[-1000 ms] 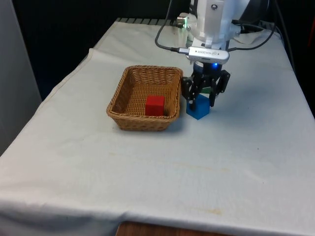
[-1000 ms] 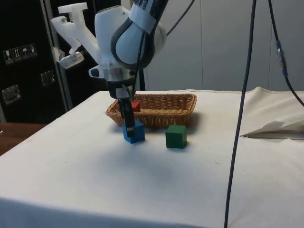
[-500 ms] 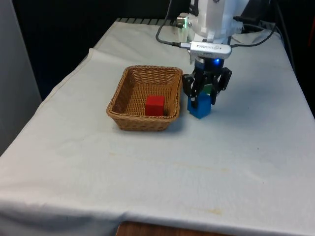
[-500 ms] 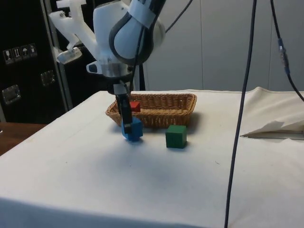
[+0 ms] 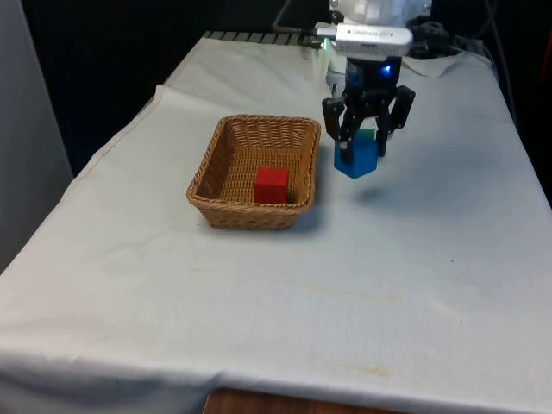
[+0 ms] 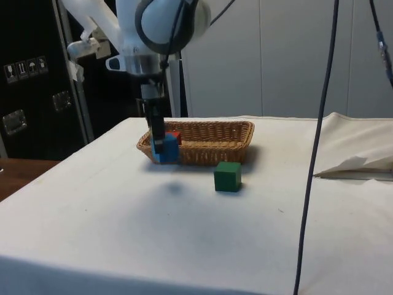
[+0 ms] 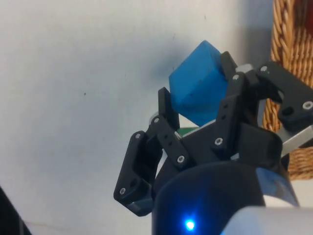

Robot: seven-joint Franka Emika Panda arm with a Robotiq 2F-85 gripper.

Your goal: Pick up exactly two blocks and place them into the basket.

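Nearest to us in the front view lies a stretch of bare white cloth, and beyond it the wicker basket (image 5: 255, 172) sits toward the front view's left, its weave open at the top and a red block (image 5: 272, 185) already resting on its floor near the right wall. Just past the basket's right rim we find the gripper (image 5: 363, 152) clenched on the blue block (image 5: 357, 156), gripping it from two opposite sides; the block hangs clear of the cloth with its shadow below, and the wrist view shows it seated between the fingers (image 7: 167, 108) with the basket's woven wall close alongside. Farther off, the green block (image 6: 228, 176) stands alone on the cloth in the side view, well apart from the arm. We judge that the first block is delivered and the second is in the carry step: lifted, but not yet over the basket. The next move calls for us to travel toward the front view's left, high enough for the block's lower corner to clear the rim, centre it over the open floor beside the red block, then let go. The green block should be left where it is.
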